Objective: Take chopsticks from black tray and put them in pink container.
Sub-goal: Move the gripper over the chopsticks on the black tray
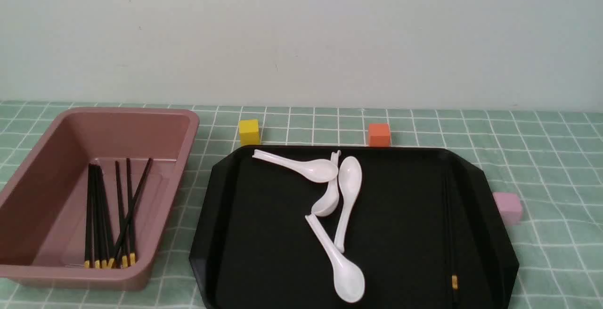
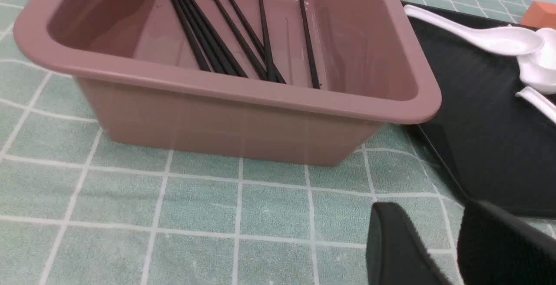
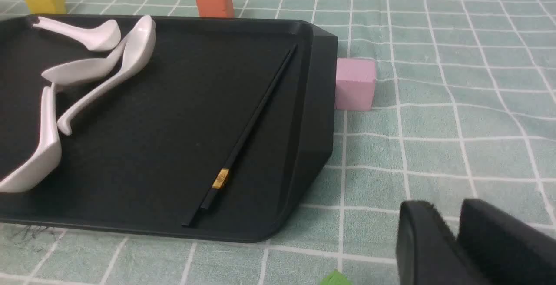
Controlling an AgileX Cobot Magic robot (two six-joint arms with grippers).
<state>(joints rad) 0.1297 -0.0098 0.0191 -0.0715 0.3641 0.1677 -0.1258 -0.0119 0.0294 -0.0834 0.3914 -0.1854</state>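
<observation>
Two chopsticks lie along the right side of the black tray (image 1: 264,233), one's yellow band toward the near edge; the right wrist view shows these chopsticks (image 3: 256,120) slanting beside the tray's (image 3: 152,146) rim. Several chopsticks (image 1: 110,215) lie in the pink container (image 1: 188,130), left of the tray. Neither gripper shows in the front view. My left gripper (image 2: 430,209) hovers over the cloth in front of the container (image 2: 243,89), a gap between its fingers, holding nothing. My right gripper (image 3: 447,209) is over the cloth off the tray's near right corner, fingers nearly together and empty.
Several white soup spoons (image 1: 346,205) lie in the middle of the tray. A yellow cube (image 1: 249,132) and an orange cube (image 1: 379,134) stand behind it, a pale pink cube (image 1: 508,207) at its right edge. A green object (image 3: 334,278) peeks in near the right gripper.
</observation>
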